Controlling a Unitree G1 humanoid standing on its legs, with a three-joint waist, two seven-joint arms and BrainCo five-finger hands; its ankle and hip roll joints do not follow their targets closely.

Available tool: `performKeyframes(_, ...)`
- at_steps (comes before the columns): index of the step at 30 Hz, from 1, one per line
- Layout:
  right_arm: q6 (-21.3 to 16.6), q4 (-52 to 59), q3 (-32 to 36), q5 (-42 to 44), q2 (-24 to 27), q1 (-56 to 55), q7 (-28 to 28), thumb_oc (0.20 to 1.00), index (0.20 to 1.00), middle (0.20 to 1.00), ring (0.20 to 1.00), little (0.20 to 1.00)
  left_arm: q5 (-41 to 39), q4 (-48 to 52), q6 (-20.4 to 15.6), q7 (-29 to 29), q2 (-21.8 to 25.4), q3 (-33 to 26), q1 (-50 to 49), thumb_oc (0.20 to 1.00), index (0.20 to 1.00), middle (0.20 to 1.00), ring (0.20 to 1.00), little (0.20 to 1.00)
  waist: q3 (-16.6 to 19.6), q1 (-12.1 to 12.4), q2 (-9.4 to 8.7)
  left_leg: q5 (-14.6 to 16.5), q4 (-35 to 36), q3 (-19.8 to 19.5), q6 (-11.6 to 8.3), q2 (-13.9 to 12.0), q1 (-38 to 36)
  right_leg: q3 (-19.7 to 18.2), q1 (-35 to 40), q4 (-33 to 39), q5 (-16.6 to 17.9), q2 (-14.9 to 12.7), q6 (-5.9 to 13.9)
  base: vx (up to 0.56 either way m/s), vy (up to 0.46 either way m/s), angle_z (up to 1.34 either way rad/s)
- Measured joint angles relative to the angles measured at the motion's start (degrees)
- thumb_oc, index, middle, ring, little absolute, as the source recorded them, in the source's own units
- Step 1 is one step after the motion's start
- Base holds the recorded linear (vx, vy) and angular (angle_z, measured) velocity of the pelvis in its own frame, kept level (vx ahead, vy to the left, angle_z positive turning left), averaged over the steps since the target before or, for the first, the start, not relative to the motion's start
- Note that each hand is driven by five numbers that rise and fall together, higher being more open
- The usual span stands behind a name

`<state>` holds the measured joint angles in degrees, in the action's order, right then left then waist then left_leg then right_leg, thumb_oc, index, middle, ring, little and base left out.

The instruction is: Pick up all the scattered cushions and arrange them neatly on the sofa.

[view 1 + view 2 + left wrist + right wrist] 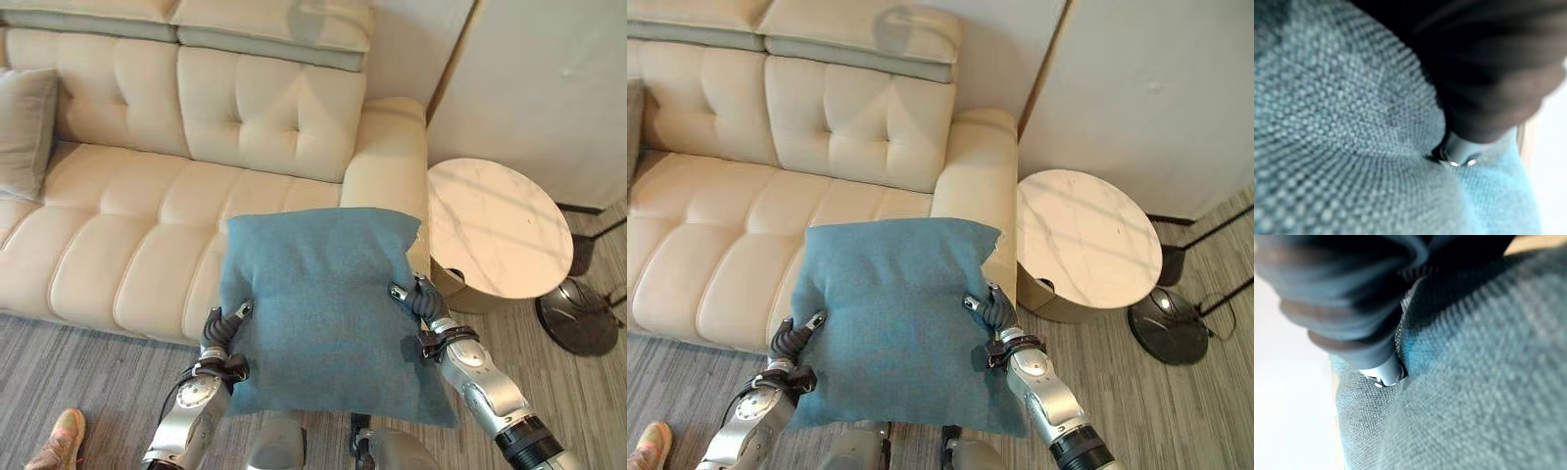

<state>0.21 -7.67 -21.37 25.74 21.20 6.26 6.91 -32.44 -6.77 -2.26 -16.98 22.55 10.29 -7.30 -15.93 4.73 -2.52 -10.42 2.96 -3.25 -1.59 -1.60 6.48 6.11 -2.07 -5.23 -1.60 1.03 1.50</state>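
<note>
- Blue cushion (323, 308) held in the air between both hands, in front of the cream sofa (147, 225), its far edge over the seat's front edge by the right armrest.
- Left hand (221, 333) clamps the cushion's left side, fingers curled into the fabric.
- Right hand (419, 300) grips the right side likewise.
- Grey cushion (24, 132) leans upright on the sofa at the left edge of view.
- Round marble side table (495, 225) stands just beside the armrest.
</note>
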Motion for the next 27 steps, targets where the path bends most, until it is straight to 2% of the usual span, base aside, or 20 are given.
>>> performKeyframes(1,-0.03,-0.02,-0.21,0.13,0.16,-0.27,0.0,0.2,0.2,0.2,0.2,0.2,-0.01,0.01,-0.07,0.07,-0.04,0.07,-0.02,0.2,0.2,0.2,0.2,0.2,0.15,0.02,0.12,-0.36,-0.42,-1.44,0.03,0.15,0.67,-0.01,-0.19,-0.37,-0.09,0.32,-0.29,-0.35,-0.137,1.06)
performKeyframes(3,-0.89,-0.57,0.16,0.22,0.77,-1.96,-0.14,0.2,0.2,0.2,0.2,0.2,0.08,-0.19,0.07,0.76,-0.33,0.33,0.46,0.2,0.2,0.2,0.2,0.2,-0.25,-0.98,1.14,-2.12,-1.11,-6.13,-2.83,0.15,2.67,-0.64,-0.21,-2.1,-2.65,3.16,-1.53,-0.44,-0.138,1.37)
performKeyframes(4,-0.8,-0.76,0.37,0.23,0.74,-2.84,-0.13,0.2,0.2,0.2,0.2,0.2,0.11,0.21,0.12,1.06,-0.4,0.56,0.29,0.2,0.2,0.2,0.2,0.2,-0.19,-1.25,0.89,-2.46,-0.25,-7.46,-3.64,0.41,2.57,-1.7,0.06,-2.09,-3.02,3.59,-4.33,-0.51,-0.101,1.23)
performKeyframes(5,-0.84,-1.05,-0.52,0.25,2.0,-2.99,-0.23,0.2,0.2,0.2,0.2,0.2,0.13,0.02,0.24,1.13,-0.75,0.85,-1.43,0.2,0.2,0.2,0.2,0.2,-0.73,-0.56,2.41,-0.82,0.95,-5.79,-3.52,-0.58,2.96,0.34,0.95,-3.32,-2.19,5.03,-5.26,-0.45,-0.079,1.38)
performKeyframes(6,-0.83,-0.91,-0.54,0.29,2.03,-3.37,-0.34,0.2,0.2,0.2,0.2,0.2,0.2,-0.19,1.22,1.26,-0.36,0.77,-1.88,0.2,0.2,0.2,0.2,0.2,-1.22,-1.37,2.42,4.36,0.96,1.83,-4.73,-2.23,3.75,3.55,1.21,-2.79,-1.84,3.59,-6.27,-0.39,-0.083,1.24)
performKeyframes(7,-0.72,-0.93,-0.57,0.31,2.04,-3.52,-0.44,0.2,0.2,0.2,0.2,0.2,0.37,-0.25,1.7,1.35,-0.01,0.85,-1.73,0.2,0.2,0.2,0.2,0.2,-1.91,-1.42,1.47,6.07,0.36,6.69,-4.44,-2.67,3.8,5.2,1.13,-2.35,-1.42,1.92,-7.31,-0.24,-0.07,1.27)
performKeyframes(9,-0.11,-0.88,-0.52,0.45,1.92,-3.73,-0.88,0.2,0.2,0.2,0.2,0.2,0.4,-0.39,2.06,1.59,0.3,0.91,-1.86,0.2,0.2,0.2,0.2,0.2,-2.65,-1.45,-0.32,6.59,-7.3,8.44,-3.64,-2.16,4.78,8.57,2.1,0.67,-0.36,-1.07,-8.21,-0.18,-0.043,1.04)
performKeyframes(11,0.13,-0.87,-0.4,1.15,2.38,-3.8,-0.9,0.2,0.2,0.2,0.2,0.2,0.45,-0.39,2.08,1.93,-0.27,0.85,-1.9,0.2,0.2,0.2,0.2,0.2,-2.81,-1.38,-0.48,7.76,-12.67,8.63,-2.65,-3.21,2.09,10.99,2.63,1.87,-0.1,-2.52,-8.38,-0.1,0.028,0.87)
performKeyframes(12,0.17,-0.8,-0.34,1.42,2.26,-3.84,-0.9,0.2,0.2,0.2,0.2,0.2,0.46,-0.35,2.08,2.0,-0.31,0.83,-1.89,0.2,0.2,0.2,0.2,0.2,-2.88,-1.33,-0.67,9.11,-14.07,8.57,-2.17,-3.71,-0.11,11.29,2.43,1.65,-0.57,-2.78,-7.42,-0.08,0.089,0.59)
performKeyframes(13,0.15,-0.63,-0.38,1.47,2.29,-3.69,-0.93,0.2,0.2,0.2,0.2,0.2,0.45,-0.19,2.08,2.05,-0.27,0.7,-1.86,0.2,0.2,0.2,0.2,0.2,-2.8,-1.11,-0.82,9.61,-14.58,8.45,-1.96,-3.78,-2.58,11.48,1.75,1.26,-0.42,-3.02,-7.58,-0.06,0.128,0.4)
performKeyframes(14,0.21,-0.5,-0.28,1.89,2.21,-3.56,-0.92,0.2,0.2,0.2,0.2,0.2,0.44,-0.14,2.09,2.16,-0.13,0.63,-1.68,0.2,0.2,0.2,0.2,0.2,-2.89,-1.15,-1.33,13.75,-16.59,8.49,-1.21,-3.78,-3.83,11.97,0.97,0.69,0.38,-3.65,-7.54,-0.04,0.149,0.33)
performKeyframes(15,0.25,-0.19,0.14,2.43,2.27,-3.97,-0.96,0.2,0.2,0.2,0.2,0.2,0.43,-0.12,2.09,2.55,-0.18,0.73,-1.46,0.2,0.2,0.2,0.2,0.2,-2.88,-1.39,-1.27,15.15,-14.59,8.51,-1.17,-3.76,-5.27,12.77,0.98,0.67,1.15,-3.89,-6.81,-0.06,0.206,0.29)
performKeyframes(16,0.3,-0.17,0.12,2.49,2.66,-4.24,-0.97,0.2,0.2,0.2,0.2,0.2,0.43,-0.12,2.17,2.96,-0.2,0.92,-1.44,0.2,0.2,0.2,0.2,0.2,-2.86,-1.43,-0.58,15.08,-9.56,8.63,-1.18,-3.6,-7.82,13.34,1.05,-0.02,2.05,-3.93,-4.55,-0.12,0.299,0.37)
performKeyframes(18,0.31,-0.09,1.25,2.53,2.08,-5.42,-1.26,0.2,0.2,0.2,0.2,0.2,0.43,-0.14,2.25,3.39,-0.06,0.93,-0.99,0.2,0.2,0.2,0.2,0.2,-2.67,-1.42,-1.32,12.82,-5.96,8.25,0.34,-1.14,-8.56,14.83,1.69,0.47,3.45,-6.62,-2.24,-0.15,0.327,0.67)
performKeyframes(19,0.26,0.66,2.75,2.53,1.64,-6.5,-1.3,0.2,0.2,0.2,0.2,0.2,0.44,-0.14,2.37,4.02,-0.47,1.28,-0.21,0.2,0.2,0.2,0.2,0.2,-2.56,-2.8,-0.87,13.71,-3.18,12.86,0.83,-1.31,-8.44,17.86,2.29,1.07,4.1,-8.72,-1.07,-0.12,0.389,1.37)
performKeyframes(20,0.27,1.73,3.47,2.54,1.91,-7.39,-1.02,0.2,0.2,0.2,0.2,0.2,0.46,-0.1,2.52,4.5,-0.98,1.58,0.38,0.2,0.2,0.2,0.2,0.2,-2.38,-3.71,-0.66,14.02,-1.82,19.01,0.19,-2.02,-8.25,20.33,2.35,1.34,4.44,-10.45,-0.52,-0.07,0.313,1.72)
performKeyframes(21,0.31,1.9,3.87,2.51,2.55,-7.5,-1.06,0.2,0.2,0.2,0.2,0.2,0.46,0.02,2.48,4.62,-1.65,1.66,1.2,0.2,0.2,0.2,0.2,0.2,-1.75,-4.32,0.0,11.84,-0.21,20.15,0.69,-1.42,-8.0,22.15,2.34,2.21,5.19,-11.33,0.38,-0.03,0.4,1.29)
performKeyframes(22,0.34,1.8,4.06,2.48,2.34,-7.06,-1.11,0.2,0.2,0.2,0.2,0.2,0.46,0.13,2.41,4.6,-1.57,1.86,0.6,0.2,0.2,0.2,0.2,0.2,-1.24,-3.72,0.88,7.23,0.86,18.46,1.73,-0.82,-7.61,22.43,2.22,2.71,5.46,-11.17,1.07,0.03,0.29,0.76)
performKeyframes(24,0.37,2.24,2.17,2.45,-1.49,-6.26,-1.28,0.2,0.2,0.2,0.2,0.2,0.45,0.08,2.63,4.45,1.61,-0.1,-2.93,0.2,0.2,0.2,0.2,0.2,-0.5,-2.55,-0.24,7.54,1.18,18.82,2.97,1.5,-8.14,20.38,2.01,3.57,7.3,-12.98,2.37,0.03,0.448,0.02)
performKeyframes(27,1.59,2.3,-0.56,2.39,-2.28,-6.91,-2.0,0.2,0.2,0.2,0.2,0.2,0.65,0.03,2.65,4.46,3.91,-2.01,-5.08,0.2,0.2,0.2,0.2,0.2,0.89,-2.0,-2.67,8.74,0.4,19.77,4.67,3.0,-8.8,18.29,2.27,3.48,9.19,-14.43,2.88,0.04,0.401,-0.23)
